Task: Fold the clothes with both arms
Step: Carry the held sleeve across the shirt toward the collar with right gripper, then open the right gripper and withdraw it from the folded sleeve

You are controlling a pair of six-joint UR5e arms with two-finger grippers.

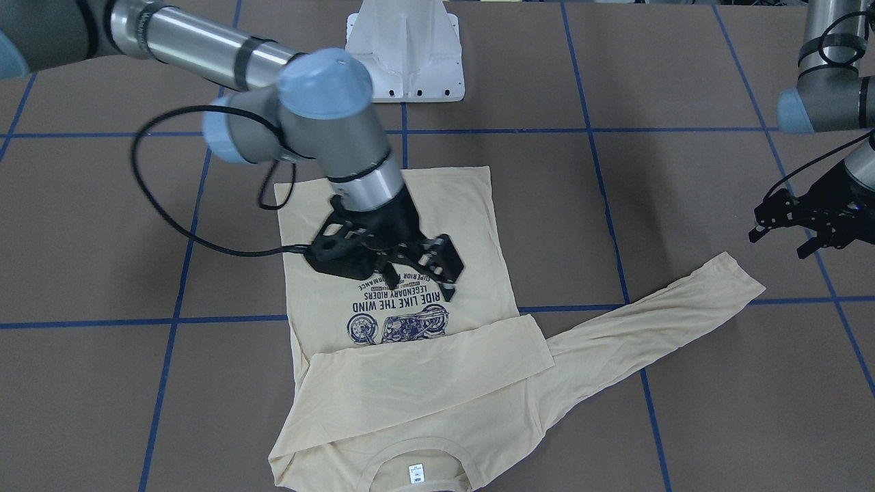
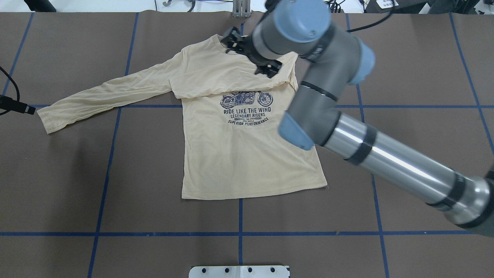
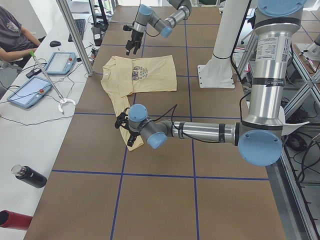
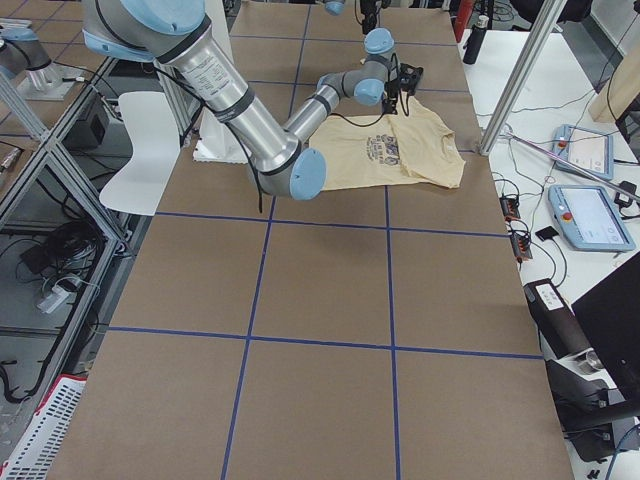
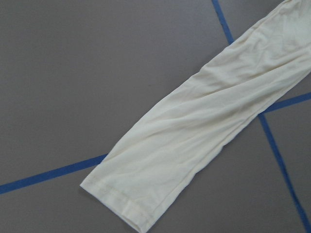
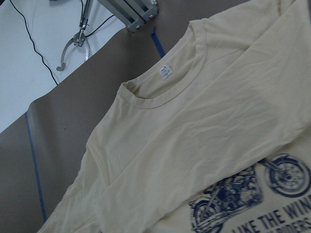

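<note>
The pale beige long-sleeved T-shirt point(image 2: 239, 162) lies flat, print up, on the brown table. One sleeve point(image 1: 424, 376) is folded across the chest below the motorcycle print point(image 2: 247, 99). The other sleeve point(image 2: 108, 96) stretches out toward my left side. My right gripper point(image 1: 420, 277) hovers open and empty over the chest, near the collar in the overhead view point(image 2: 249, 56). Its wrist view shows the collar point(image 6: 160, 92) and the white label point(image 6: 166, 72). My left gripper point(image 1: 779, 239) is open and empty, just beyond the stretched sleeve's cuff point(image 5: 121, 199).
The white pedestal point(image 1: 405, 51) stands on the robot's side of the table behind the shirt's hem. Blue tape lines point(image 2: 240, 216) cross the table. Beyond the collar, past an aluminium post point(image 3: 75, 35), a white bench holds tablets point(image 3: 55, 62) and a bottle point(image 3: 30, 176).
</note>
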